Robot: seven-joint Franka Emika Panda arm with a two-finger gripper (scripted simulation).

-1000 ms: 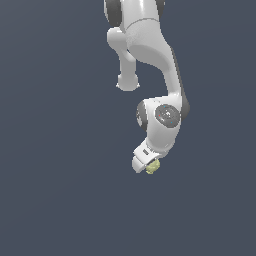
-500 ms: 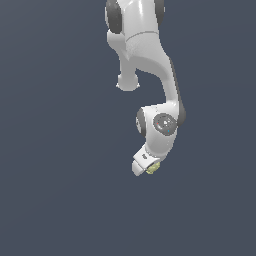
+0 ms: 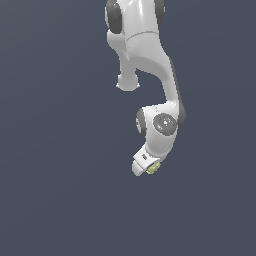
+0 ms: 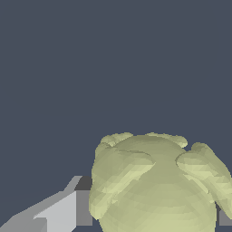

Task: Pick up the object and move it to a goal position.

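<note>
- Grasping seemed to be the step in hand: the object (image 3: 153, 168), a knobbly pale yellow-green blob, sat at the tip of the arm (image 3: 159, 131), at about 5 o'clock from the wrist joint in the exterior view.
- The claw (image 3: 146, 167) was pinching the object; in the wrist view a grey finger (image 4: 59, 210) pressed against one flank of the blob (image 4: 156, 183), and a sliver of the other finger showed at the opposite flank.
- The blob filled the space between the fingers and bulged past them, so the hold looked shallow enough to deserve care.
- No goal marker showed in either view, and the grey background gave no seam, so whether the object was clear of the worktop could not be told.
- To do this step and those after it well, I judged:
  - the squeeze should be held steady, since the lumpy surface gave the flat pads few true contact spots;
  - travel should be smooth, without sharp wrist turns that could roll the blob out;
  - release should wait until the object was settled at the goal.
</note>
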